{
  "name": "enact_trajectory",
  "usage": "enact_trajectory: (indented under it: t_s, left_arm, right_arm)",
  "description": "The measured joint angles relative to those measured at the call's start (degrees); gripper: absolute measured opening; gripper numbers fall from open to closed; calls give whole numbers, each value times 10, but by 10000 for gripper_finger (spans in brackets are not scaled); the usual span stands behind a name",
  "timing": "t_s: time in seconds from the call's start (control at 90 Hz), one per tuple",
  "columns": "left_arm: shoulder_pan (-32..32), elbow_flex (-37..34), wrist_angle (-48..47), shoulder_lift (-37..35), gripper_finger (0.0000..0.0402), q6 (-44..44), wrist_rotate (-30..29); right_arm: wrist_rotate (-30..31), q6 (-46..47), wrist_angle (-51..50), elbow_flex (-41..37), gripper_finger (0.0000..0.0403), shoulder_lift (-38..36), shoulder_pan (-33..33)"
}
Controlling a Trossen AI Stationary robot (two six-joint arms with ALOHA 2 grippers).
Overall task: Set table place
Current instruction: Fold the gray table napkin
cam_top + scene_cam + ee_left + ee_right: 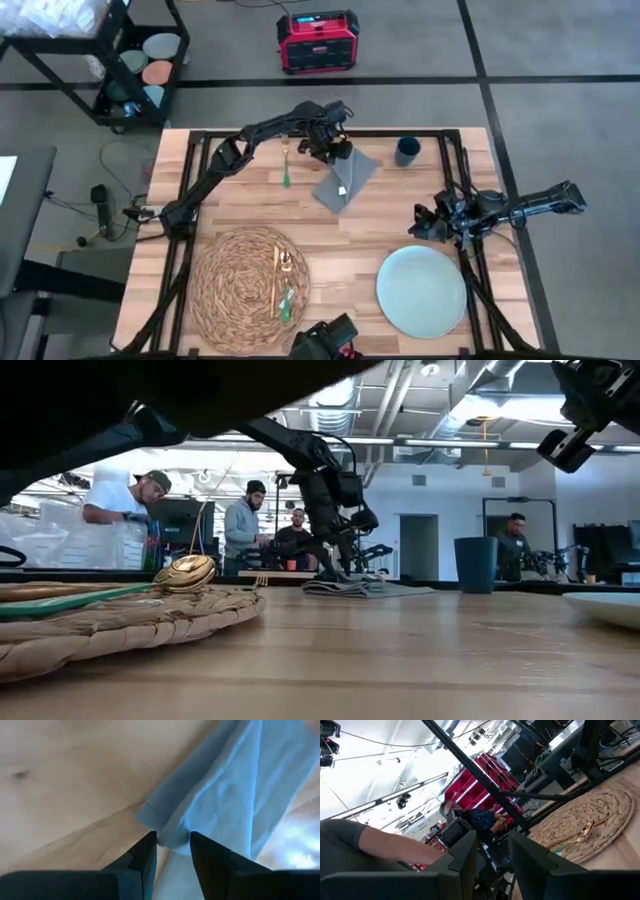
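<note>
Napkin step: left end effector [338,152] pinching grey napkin [346,180] corner at upper centre of counter [350,240]; next, probably lift and carry it toward placemat [248,288]; right end effector [425,222] idle, fingers parted.

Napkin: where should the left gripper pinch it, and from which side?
Take the napkin at its far corner, from above. It lies flat and limp on the table, so only an edge or corner gives the fingers something to close on. The left gripper is already there, its fingers either side of a raised fold at the hem. The right gripper waits above the plate.
</note>
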Motion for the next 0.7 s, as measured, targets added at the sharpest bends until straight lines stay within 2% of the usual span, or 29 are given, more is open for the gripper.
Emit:
enact_trajectory:
  t_s: [0.211,0.411,0.7]
  left_arm:
    - [1,0,-2,1,89,-15,0]
    - [6,0,-19,1,9,4,-17]
    - [-12,4,8,1,0,-1,-8]
  right_arm:
    - [0,-3,0,0,103,0,0]
    - [0,-3,0,0,102,0,0]
    - [1,-14,0,0,102,0,0]
